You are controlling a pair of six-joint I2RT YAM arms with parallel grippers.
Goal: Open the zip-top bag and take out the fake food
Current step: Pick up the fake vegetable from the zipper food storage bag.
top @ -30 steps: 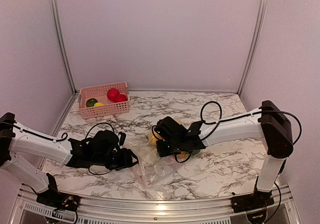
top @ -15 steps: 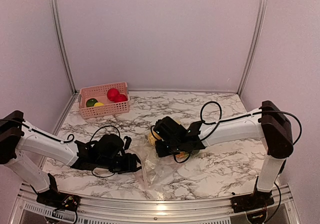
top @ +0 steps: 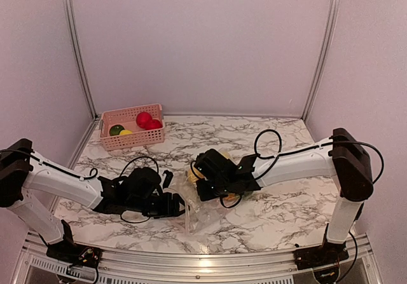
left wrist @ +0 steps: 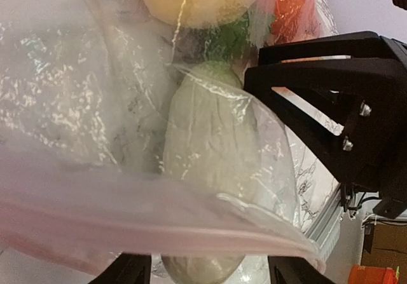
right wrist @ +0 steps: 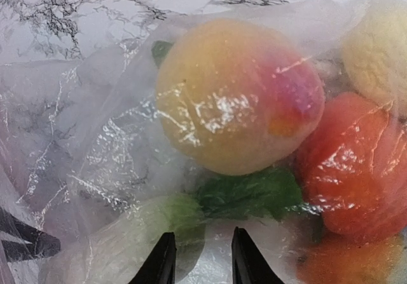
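The clear zip-top bag (top: 202, 213) lies on the marble table between my arms, its pink zip strip (left wrist: 159, 227) facing my left gripper. Inside it are a yellow-red fruit (right wrist: 235, 93), a red piece (right wrist: 356, 163), a green leaf (right wrist: 254, 192) and a pale cream-green vegetable (left wrist: 210, 144). My left gripper (top: 177, 202) is open at the bag's mouth (left wrist: 210, 272), one finger on each side of the pale vegetable's end. My right gripper (top: 202, 189) presses on the bag from above (right wrist: 203, 262), its jaws narrow with bag film between them.
A pink slatted basket (top: 105, 138) stands at the back left holding red, green and yellow toy fruits (top: 145, 120). Metal frame posts and pale walls enclose the table. The right arm's black wrist (left wrist: 331, 106) shows close by in the left wrist view.
My left gripper has moved right along the table to the bag's mouth. The right gripper has stayed on the bag, which has barely shifted.
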